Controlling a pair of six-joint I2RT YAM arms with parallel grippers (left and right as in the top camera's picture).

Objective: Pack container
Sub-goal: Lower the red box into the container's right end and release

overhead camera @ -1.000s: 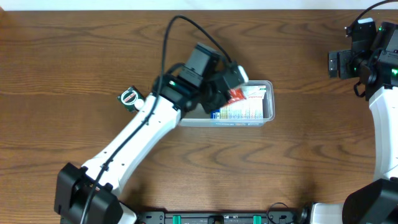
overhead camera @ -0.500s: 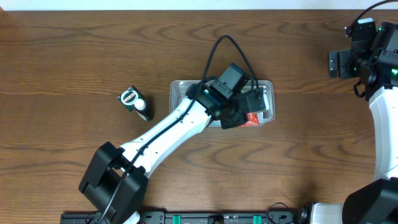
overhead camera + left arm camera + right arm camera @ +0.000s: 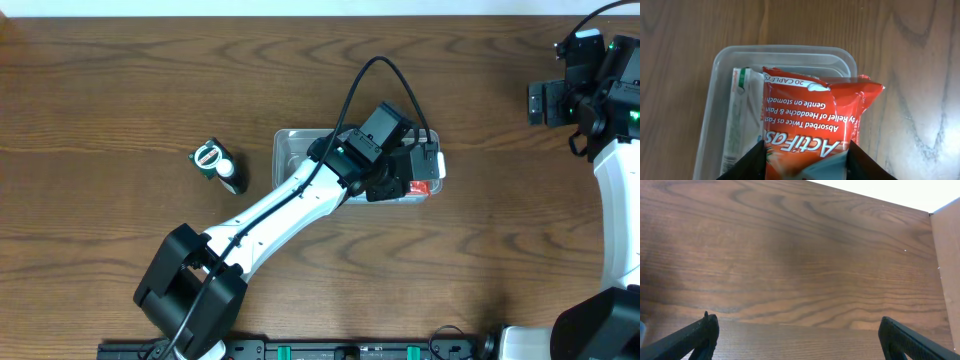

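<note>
Brown wood-grain counter (image 3: 120, 70) fills the overhead view. At its centre sits the clear plastic container (image 3: 285, 150), long side running left to right. The left arm (image 3: 280, 205) stretches from the lower left across the tub, and a red packet (image 3: 421, 187) shows at the tub's right end under the wrist. A small white-capped bottle (image 3: 217, 165) lies left of the container, apart from it. The right arm (image 3: 600, 95) stands at the upper right edge.

From the left wrist, the left pincer (image 3: 807, 167) is clamped on the red ActiFast packet, one dark finger on each side. The packet hangs over the container's right half, its far corner past the rim. A white and green packet (image 3: 740, 115) lies inside along the left wall.

From the right wrist, the right pincer (image 3: 800, 330) is spread wide over the wood.
</note>
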